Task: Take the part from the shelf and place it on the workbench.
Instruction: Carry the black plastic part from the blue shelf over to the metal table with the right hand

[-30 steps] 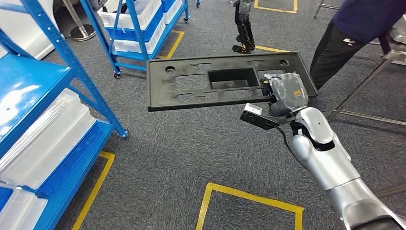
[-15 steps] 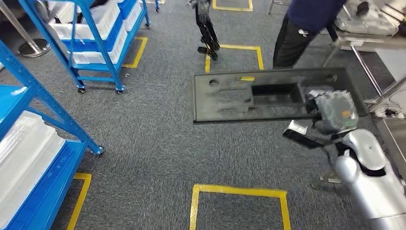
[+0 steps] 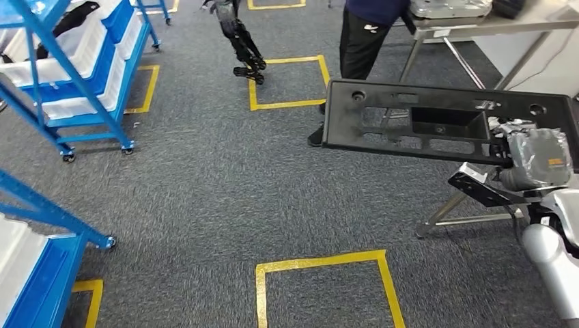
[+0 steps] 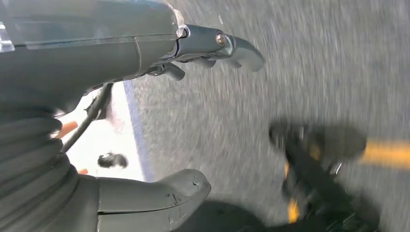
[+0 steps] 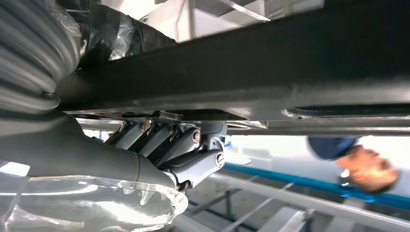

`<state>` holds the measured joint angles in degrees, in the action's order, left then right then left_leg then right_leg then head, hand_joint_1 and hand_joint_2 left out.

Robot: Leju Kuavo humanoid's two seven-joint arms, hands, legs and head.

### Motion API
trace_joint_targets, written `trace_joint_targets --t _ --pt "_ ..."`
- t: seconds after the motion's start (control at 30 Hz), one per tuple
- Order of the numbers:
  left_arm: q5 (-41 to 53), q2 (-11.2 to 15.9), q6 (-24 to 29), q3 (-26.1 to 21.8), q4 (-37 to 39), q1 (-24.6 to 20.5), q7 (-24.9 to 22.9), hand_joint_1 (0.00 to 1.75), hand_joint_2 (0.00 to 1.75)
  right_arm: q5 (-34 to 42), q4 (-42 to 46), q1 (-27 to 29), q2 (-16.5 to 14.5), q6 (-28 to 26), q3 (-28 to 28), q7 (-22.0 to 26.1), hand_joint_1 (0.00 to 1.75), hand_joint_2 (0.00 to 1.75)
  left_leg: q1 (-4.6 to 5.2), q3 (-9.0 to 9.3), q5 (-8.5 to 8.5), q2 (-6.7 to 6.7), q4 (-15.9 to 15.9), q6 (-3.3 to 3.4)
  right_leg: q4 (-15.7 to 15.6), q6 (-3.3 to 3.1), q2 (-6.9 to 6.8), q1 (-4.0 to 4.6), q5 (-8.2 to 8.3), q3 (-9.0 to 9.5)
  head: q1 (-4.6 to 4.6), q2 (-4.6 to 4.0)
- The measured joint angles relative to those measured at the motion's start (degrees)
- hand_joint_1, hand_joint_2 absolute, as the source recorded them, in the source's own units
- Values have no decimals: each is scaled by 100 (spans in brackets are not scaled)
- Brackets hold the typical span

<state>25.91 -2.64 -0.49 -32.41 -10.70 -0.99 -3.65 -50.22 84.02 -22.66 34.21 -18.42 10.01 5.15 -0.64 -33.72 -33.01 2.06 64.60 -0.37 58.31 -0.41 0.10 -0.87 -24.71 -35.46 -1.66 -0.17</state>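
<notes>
Broadly, the fetching half of the job looks done: the long black plastic panel with a rectangular recess and round holes (image 3: 444, 123) is off the blue metal shelving with white bins (image 3: 75, 68) and rides in the air at the right of the head view, level and broadside, well apart from those racks. What is left, as I judge it, is the approach to the steel-legged workbench (image 3: 464, 20) at the top right, then setting the panel flat on it; nothing shows the panel resting on any surface yet.

The plastic-wrapped grey right hand (image 3: 536, 160) grips the panel near its right end; in the right wrist view its fingers (image 5: 181, 145) are curled up against the underside while the thumb side bears on the part, so the panel (image 5: 241, 67) is clamped between them. The left hand (image 4: 145, 111) hangs over the grey carpet, thumb and fingers apart with nothing between them.

Much of the bench top is cut off by the frame edge, so I cannot tell what free space it offers. A person in dark trousers (image 3: 362, 34) stands beside the bench, cut off above the waist. The left wrist view is blurred, and the dark shape with yellow on the floor cannot be identified.
</notes>
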Motion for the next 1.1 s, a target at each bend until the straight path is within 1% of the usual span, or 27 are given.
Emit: trace_joint_targets --t 0.03,0.07,0.1,0.13,0.17,0.2,0.27,0.3,0.33,0.37,0.4,0.43,0.47,0.53,0.57,0.6,0.63,0.67,0.73,0.8,0.83,0.9,0.93,1.0,1.03,1.07,1.1 --pt "7 -24 3 0 0 8 24 0 175 -3 0 23 7 2 -28 14 175 175 1 -204 -189 -108 414 6 3 -25 71 11 -3 2 0 0" --pt "20 -37 10 0 0 13 47 0 175 -10 0 59 7 7 -52 31 175 175 4 -403 -323 -154 797 13 11 -40 151 26 -8 2 1 0" --pt "39 -46 21 0 -1 15 69 0 175 -24 2 104 7 18 -81 47 175 175 8 -539 -347 -174 1022 26 21 -48 234 42 -14 4 1 0" --pt "64 -54 31 0 -1 14 87 0 175 -42 6 146 7 34 -116 60 175 175 11 -577 -251 -189 1025 46 33 -53 318 56 -20 6 0 0" --pt "87 -61 39 0 -1 12 101 0 175 -59 11 177 7 51 -153 72 175 175 14 -506 -55 -218 803 76 45 -55 406 65 -27 10 0 0" --pt "106 -67 42 0 -1 10 109 0 175 -75 19 195 6 69 -192 80 175 175 17 -350 197 -311 405 113 58 -52 492 66 -34 14 -1 0" --pt "130 -79 34 1 -1 9 116 0 175 -96 31 202 2 90 -248 85 175 175 13 -49 507 -586 -310 185 87 -20 656 62 -46 1 -3 0" --pt "143 -86 28 2 -1 8 116 0 175 -111 35 207 -1 96 -266 85 175 175 16 38 554 -678 -498 207 92 13 733 46 -43 -14 -3 0" --pt "155 -93 22 3 -1 -2 116 0 175 -125 37 221 -3 99 -276 86 175 175 20 71 539 -689 -552 220 89 52 809 28 -32 -32 -3 0" --pt "165 -103 15 4 -1 -13 116 0 175 -140 39 242 -1 102 -286 86 175 175 27 98 549 -617 -591 231 71 98 887 11 -13 -45 -3 0" --pt "172 -115 9 8 -1 -25 116 0 175 -154 43 274 5 102 -297 90 175 175 28 126 573 -535 -637 255 77 128 880 -4 -10 -56 -2 0" --pt "175 -126 2 11 -1 -33 117 0 175 -162 45 297 14 103 -312 94 175 175 24 159 602 -451 -700 288 141 149 758 -1 -52 -91 -9 0" --pt "175 -137 -4 14 -1 -30 118 0 175 -168 49 307 21 102 -327 97 175 175 20 192 630 -365 -765 319 299 166 568 6 -150 -171 -15 0" --pt "176 -148 -10 15 -1 -17 120 0 175 -169 52 310 21 102 -346 99 175 175 26 226 648 -207 -827 352 936 201 155 -2 -484 -489 -29 0" --pt "176 -150 -12 15 -1 -11 120 0 175 -169 53 315 15 102 -350 99 175 175 30 229 641 -126 -828 351 1292 231 71 -23 -627 -672 -29 0" --pt "176 -150 -14 15 -1 -7 120 0 175 -170 51 326 10 104 -350 99 175 175 33 229 630 -40 -825 345 1529 261 33 -52 -683 -798 -30 0" --pt "176 -152 -15 16 -1 -6 119 0 175 -171 50 338 6 105 -350 99 175 175 33 232 616 42 -819 335 1571 289 11 -81 -636 -824 -31 0" --pt "176 -155 -16 16 -1 -7 117 0 175 -173 49 346 3 106 -350 99 175 175 31 237 599 122 -810 317 1394 316 -22 -109 -496 -735 -31 0" --pt "176 -160 -16 17 -1 -10 98 0 175 -196 61 354 -1 102 -355 99 175 175 40 254 544 261 -773 256 637 348 -239 -125 -155 -325 -31 0" --pt "181 -158 -17 16 -1 -10 49 0 175 -257 99 380 -24 93 -362 93 175 175 61 283 474 382 -732 173 131 296 -404 -88 -15 -57 -25 0" --pt "189 -156 -17 15 -1 -12 14 0 175 -292 124 405 -39 89 -364 84 175 175 71 302 447 438 -725 134 80 251 -402 -58 -33 -38 -20 0" --pt "219 -159 -17 15 -1 -30 -66 0 175 -342 175 462 -59 84 -376 64 175 175 51 345 401 528 -720 67 79 155 -251 -46 -37 -41 -15 0" --pt "233 -163 -17 15 -1 -39 -100 0 175 -354 202 479 -61 81 -392 59 175 175 33 344 343 461 -664 38 73 111 -182 -48 -36 -31 -14 0" --pt "259 -171 -20 15 -1 -40 -150 0 175 -359 246 487 -62 78 -429 50 175 175 -1 172 71 144 -237 9 56 19 -57 -53 -33 -6 -9 0" --pt "270 -174 -22 15 -1 -34 -163 0 175 -354 257 489 -68 79 -443 44 175 175 -3 -14 -122 -33 153 15 57 -14 4 -36 -38 -3 -7 0" --pt "280 -175 -24 15 -1 -26 -176 0 175 -347 260 494 -75 82 -448 38 175 175 1 -231 -295 -127 572 26 59 -36 73 -16 -42 -2 -6 0" --pt "288 -175 -25 14 -1 -17 -184 0 175 -339 260 507 -84 88 -448 35 175 175 7 -420 -392 -167 907 41 62 -51 151 7 -46 1 -7 0"
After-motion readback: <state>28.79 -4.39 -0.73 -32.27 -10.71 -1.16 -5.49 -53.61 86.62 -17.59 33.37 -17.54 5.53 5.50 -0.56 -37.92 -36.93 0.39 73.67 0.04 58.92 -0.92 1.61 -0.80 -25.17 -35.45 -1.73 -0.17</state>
